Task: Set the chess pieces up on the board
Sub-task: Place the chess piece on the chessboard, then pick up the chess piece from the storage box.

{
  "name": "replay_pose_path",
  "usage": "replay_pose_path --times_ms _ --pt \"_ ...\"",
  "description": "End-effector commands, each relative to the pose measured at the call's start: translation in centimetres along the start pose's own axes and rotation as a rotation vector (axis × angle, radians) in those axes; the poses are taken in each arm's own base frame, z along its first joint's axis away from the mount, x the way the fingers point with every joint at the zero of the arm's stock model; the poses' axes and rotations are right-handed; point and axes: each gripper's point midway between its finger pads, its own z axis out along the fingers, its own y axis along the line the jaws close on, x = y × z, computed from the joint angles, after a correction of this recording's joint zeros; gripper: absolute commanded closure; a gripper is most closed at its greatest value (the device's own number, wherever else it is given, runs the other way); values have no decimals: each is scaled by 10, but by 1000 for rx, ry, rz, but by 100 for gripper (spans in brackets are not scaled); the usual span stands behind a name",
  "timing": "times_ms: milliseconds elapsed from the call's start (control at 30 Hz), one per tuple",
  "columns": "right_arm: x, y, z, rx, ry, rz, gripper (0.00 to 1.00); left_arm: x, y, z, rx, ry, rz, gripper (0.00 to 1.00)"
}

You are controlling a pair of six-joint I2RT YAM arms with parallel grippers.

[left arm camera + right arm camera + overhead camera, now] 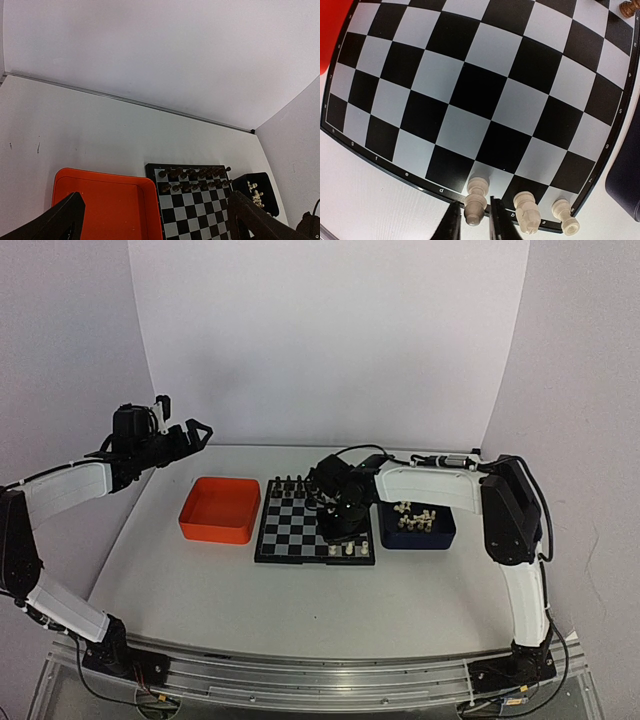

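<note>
The board (292, 532) lies mid-table with black pieces (290, 485) along its far rows. My right gripper (473, 201) hangs low over the near right edge (338, 530). Its fingers (452, 220) stand close on either side of a cream-white piece (476, 200), which is upright on a near-row square, and a thin gap shows on each side. Two more white pieces (526, 212) (565, 216) stand to its right. Other chess pieces (413, 518) lie in the dark blue tray (441, 537). My left gripper (195, 430) is raised far left, wide open and empty.
An orange tray (220, 510) sits against the board's left side, seen empty in the left wrist view (105, 210). The blue tray (261, 181) stands just off the board's right side. White walls close off the back and sides of the table.
</note>
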Motion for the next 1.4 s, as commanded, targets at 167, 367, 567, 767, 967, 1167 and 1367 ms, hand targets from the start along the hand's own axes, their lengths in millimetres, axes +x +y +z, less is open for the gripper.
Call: replay_pose_path --times_ms 167,367,567,767,967,1167,1367 --pt "-13 4 -9 -6 -38 0 72 -22 -19 -12 45 -56 37 0" --pt "-25 10 -29 -31 -83 -14 65 -22 -19 -14 46 -55 43 0" --pt "-50 9 -77 -36 -206 -28 41 -24 -21 -17 51 -62 50 0" --pt "-78 -19 -131 25 -354 -17 21 -29 -23 -20 51 -79 72 0" --pt "-84 -80 -161 53 -404 141 14 -35 -27 -19 66 -103 80 0" --pt "-71 -163 -171 94 -410 391 4 -47 -32 -9 96 -137 72 0" --pt "-57 -223 -156 87 -369 578 2 -54 -29 5 91 -164 37 0"
